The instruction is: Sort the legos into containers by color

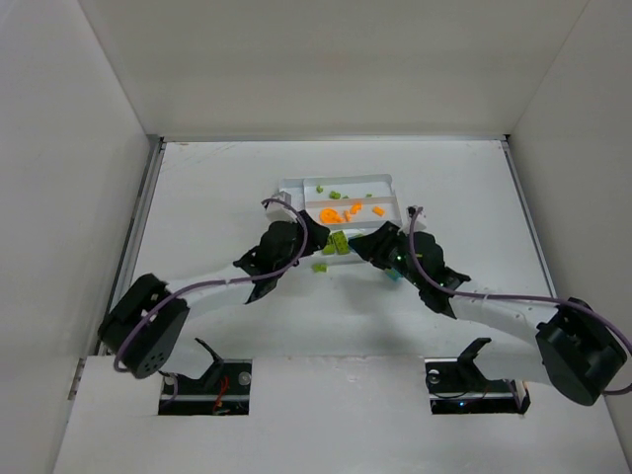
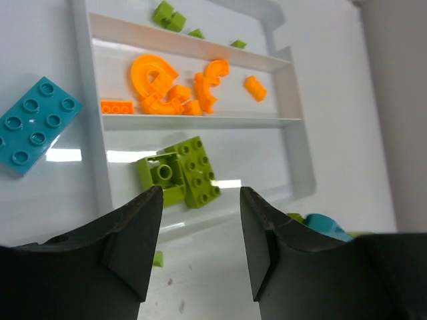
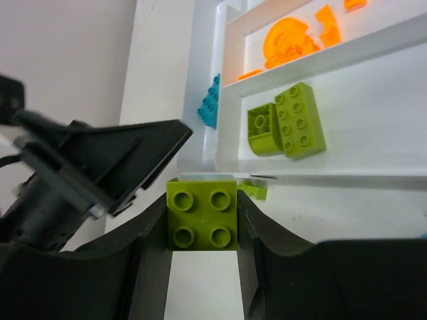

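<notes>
Left wrist view first: we see a teal brick (image 2: 33,123) in the left compartment of the white tray (image 2: 303,160). The tray's middle compartment holds orange legos (image 2: 160,83) and its nearest holds two lime bricks (image 2: 183,173). Our left fingers (image 2: 143,227) stand apart, empty, just before them. Further right, our right fingers (image 3: 152,253) clamp a square lime brick (image 3: 201,213) just short of the tray's near wall.
</notes>
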